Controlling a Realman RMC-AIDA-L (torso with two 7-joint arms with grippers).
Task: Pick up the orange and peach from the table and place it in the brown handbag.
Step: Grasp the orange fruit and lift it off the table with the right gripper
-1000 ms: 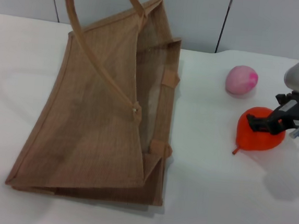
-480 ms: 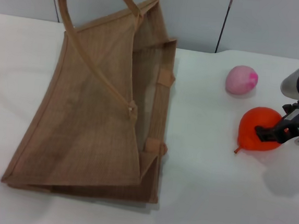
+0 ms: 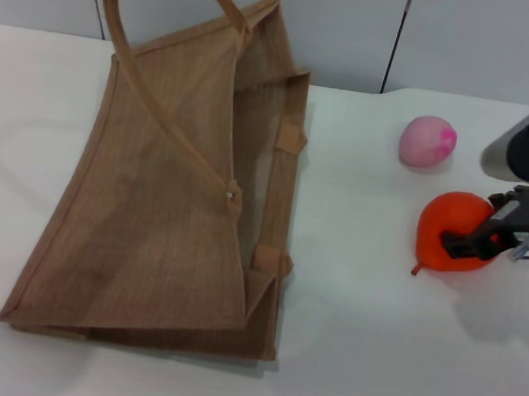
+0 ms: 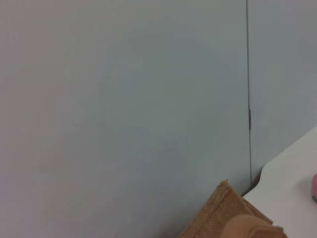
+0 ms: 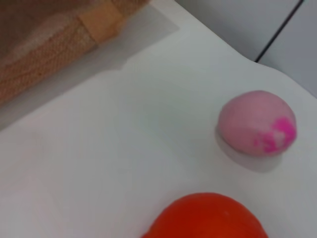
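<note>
The right end effector is pinching the orange on the table, near the peach. Next it must lift it into the bag.

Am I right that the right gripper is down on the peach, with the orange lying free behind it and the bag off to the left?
Not quite: the right gripper is on the orange, and it is the peach that lies free behind it. The head view shows this. The brown handbag is indeed to the left.
</note>
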